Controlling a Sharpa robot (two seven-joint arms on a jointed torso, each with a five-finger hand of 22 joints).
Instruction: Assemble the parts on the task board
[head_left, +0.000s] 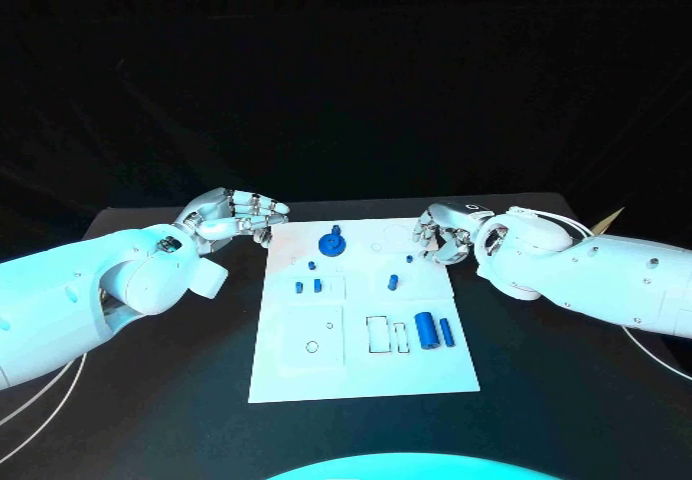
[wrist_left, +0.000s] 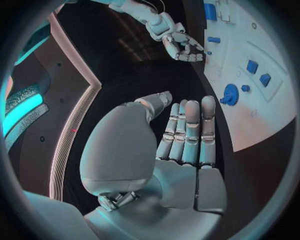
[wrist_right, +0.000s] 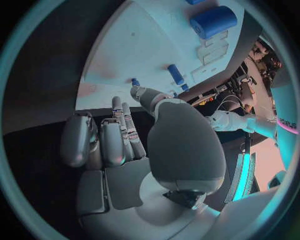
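Task board (head_left: 361, 345): white plate, middle of the black table (head_left: 577, 400), long side running away from the robot.

Parts on it: a blue gear-like piece (head_left: 333, 243) stands near the far edge. Small blue pegs (head_left: 307, 286) sit in the middle band, with another small piece (head_left: 392, 282) across from them. A large blue cylinder (head_left: 427, 328) and a slimmer blue pin (head_left: 447, 332) lie side by side near the right edge, beside outlined slots.

Progress, as a judgement: early. Several outlined recesses look unfilled, and the cylinder and pin lie loose. Whether the gear or pegs are seated I cannot tell.

Left hand (head_left: 231, 215): at the board's far left corner, off the plate, fingers extended close together, grasping nothing.

Right hand (head_left: 447, 233): at the far right corner, fingertips over the board's edge, fingers partly curled, nothing held.

Writing: a few dark letters on the arm in the right wrist view, seeming to begin 'shar'. No readable labels on the board.
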